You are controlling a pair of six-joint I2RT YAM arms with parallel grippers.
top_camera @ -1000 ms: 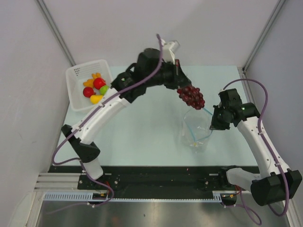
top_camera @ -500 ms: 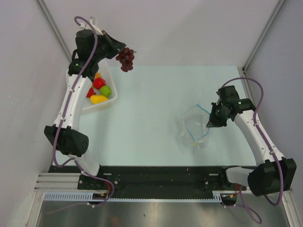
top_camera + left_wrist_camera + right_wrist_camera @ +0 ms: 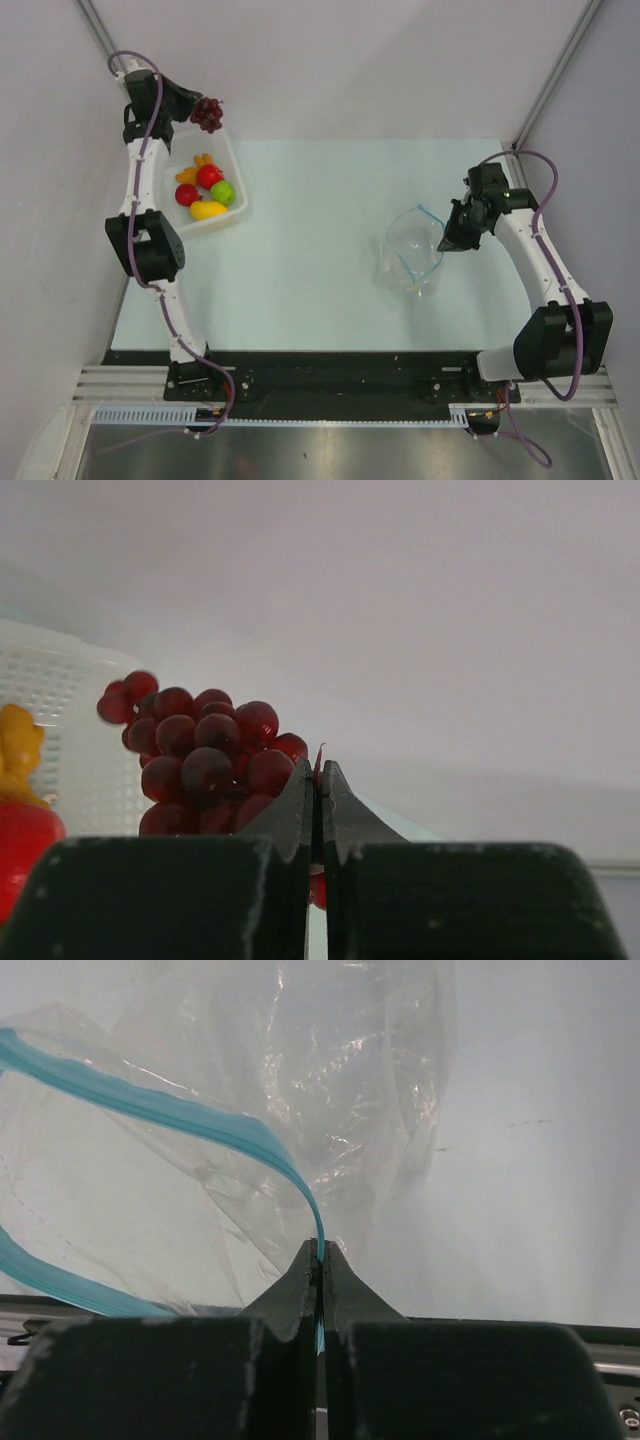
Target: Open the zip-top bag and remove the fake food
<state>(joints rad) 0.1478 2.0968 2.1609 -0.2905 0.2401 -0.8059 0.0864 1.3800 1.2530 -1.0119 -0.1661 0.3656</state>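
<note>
My left gripper [image 3: 196, 108] is shut on the stem of the dark purple grape bunch [image 3: 208, 113] and holds it in the air over the far edge of the white basket [image 3: 236, 176]. In the left wrist view the grapes [image 3: 200, 755] hang left of my shut gripper [image 3: 320, 772]. The basket holds a yellow piece [image 3: 206, 209], red fruits [image 3: 209, 176], a green fruit [image 3: 223, 192] and an orange piece [image 3: 203, 160]. My right gripper [image 3: 447, 240] is shut on the blue zip strip [image 3: 200, 1120] of the clear bag [image 3: 412, 252], which stands open and looks empty.
The pale mat [image 3: 320, 220] lies between the basket and the bag. Grey walls stand close on both sides. A black rail [image 3: 330, 370] runs along the near edge.
My left arm swung the grape bunch from above the bag, leftward across the table, to over the basket's far edge. My right gripper kept its hold on the bag and held its edge at about the same height.
</note>
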